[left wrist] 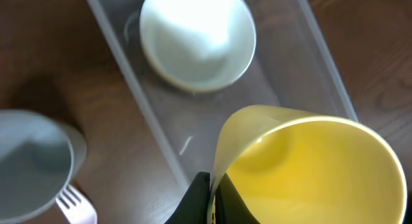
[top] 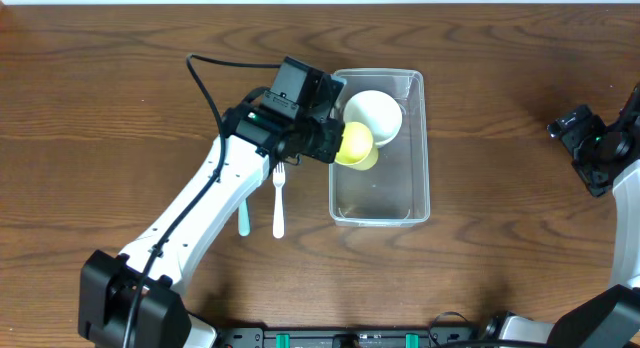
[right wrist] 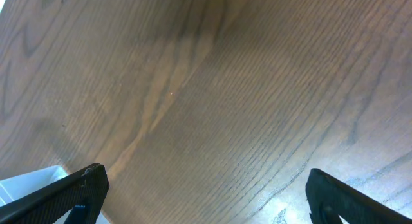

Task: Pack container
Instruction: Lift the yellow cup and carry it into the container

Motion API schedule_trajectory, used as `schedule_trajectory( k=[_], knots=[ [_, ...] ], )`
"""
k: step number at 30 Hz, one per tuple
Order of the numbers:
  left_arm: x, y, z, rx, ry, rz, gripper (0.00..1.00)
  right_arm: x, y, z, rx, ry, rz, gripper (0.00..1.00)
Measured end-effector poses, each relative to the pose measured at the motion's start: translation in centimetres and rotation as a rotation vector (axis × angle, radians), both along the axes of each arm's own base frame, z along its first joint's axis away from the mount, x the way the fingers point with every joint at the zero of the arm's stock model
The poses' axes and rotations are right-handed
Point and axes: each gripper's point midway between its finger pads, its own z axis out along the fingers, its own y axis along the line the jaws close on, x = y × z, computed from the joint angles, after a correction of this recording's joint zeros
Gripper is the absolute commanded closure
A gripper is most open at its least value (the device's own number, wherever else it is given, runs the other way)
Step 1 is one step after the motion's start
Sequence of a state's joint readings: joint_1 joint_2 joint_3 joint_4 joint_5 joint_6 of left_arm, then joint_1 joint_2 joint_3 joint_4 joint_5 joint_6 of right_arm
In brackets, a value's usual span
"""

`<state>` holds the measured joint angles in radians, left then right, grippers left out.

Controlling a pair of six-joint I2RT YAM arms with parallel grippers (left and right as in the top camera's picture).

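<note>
Overhead: left gripper clamped on the yellow cup wall, cup hanging over the container, which sits mid table; right gripper wide, empty, well off to the side
Container looks like thin clear plastic. My guess: light, a bit flexy, slides easily. If it needs moving, grab a long-side rim. White bowl is in its far end. Left wrist view: clear walls hard to trace, cup hides part of the floor, pale round thing beside the fork is cut off, can't tell what
</note>
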<state>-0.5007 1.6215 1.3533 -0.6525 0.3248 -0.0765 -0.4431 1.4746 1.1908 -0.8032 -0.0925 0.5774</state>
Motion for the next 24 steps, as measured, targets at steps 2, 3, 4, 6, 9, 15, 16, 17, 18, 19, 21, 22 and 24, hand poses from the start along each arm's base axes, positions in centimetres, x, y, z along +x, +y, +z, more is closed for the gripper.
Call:
schedule_trajectory(
  k=[2, 3, 4, 6, 9, 15, 16, 17, 18, 19, 21, 22, 24],
  knots=[
    [0.3, 0.1, -0.1, 0.027, -0.023, 0.008, 0.94, 0.0, 0.0, 0.0, 0.0, 0.0, 0.0, 0.01],
    [0.3, 0.2, -0.1, 0.042, -0.032, 0.012, 0.94, 0.0, 0.0, 0.0, 0.0, 0.0, 0.0, 0.01],
    [0.4, 0.4, -0.2, 0.058, -0.04, 0.016, 0.94, 0.0, 0.0, 0.0, 0.0, 0.0, 0.0, 0.01],
    [0.6, 0.5, -0.4, 0.086, -0.057, 0.011, 0.94, 0.0, 0.0, 0.0, 0.0, 0.0, 0.0, 0.01],
    [0.8, 0.7, -1.0, 0.112, -0.059, 0.013, 0.94, 0.0, 0.0, 0.0, 0.0, 0.0, 0.0, 0.01],
    [1.2, 0.9, -3.9, 0.171, -0.013, 0.004, 0.94, 0.0, 0.0, 0.0, 0.0, 0.0, 0.0, 0.01],
    [1.2, 0.9, -4.4, 0.176, -0.002, 0.003, 0.94, 0.0, 0.0, 0.0, 0.0, 0.0, 0.0, 0.01],
    [1.2, 0.9, -5.0, 0.183, 0.01, 0.001, 0.94, 0.0, 0.0, 0.0, 0.0, 0.0, 0.0, 0.01],
    [1.2, 0.9, -5.4, 0.188, 0.019, 0.0, 0.94, 0.0, 0.0, 0.0, 0.0, 0.0, 0.0, 0.01],
    [1.2, 0.8, -5.9, 0.194, 0.028, -0.001, 0.94, 0.0, 0.0, 0.0, 0.0, 0.0, 0.0, 0.01],
    [1.3, 0.8, -6.6, 0.201, 0.039, -0.002, 0.94, 0.0, 0.0, 0.0, 0.0, 0.0, 0.0, 0.01],
    [1.5, 0.7, -6.7, 0.199, 0.038, -0.002, 0.94, 0.0, 0.0, 0.0, 0.0, 0.0, 0.0, 0.01],
    [1.6, 0.6, -6.9, 0.2, 0.037, -0.003, 0.93, 0.0, 0.0, 0.0, 0.0, 0.0, 0.0, 0.01]
  ],
)
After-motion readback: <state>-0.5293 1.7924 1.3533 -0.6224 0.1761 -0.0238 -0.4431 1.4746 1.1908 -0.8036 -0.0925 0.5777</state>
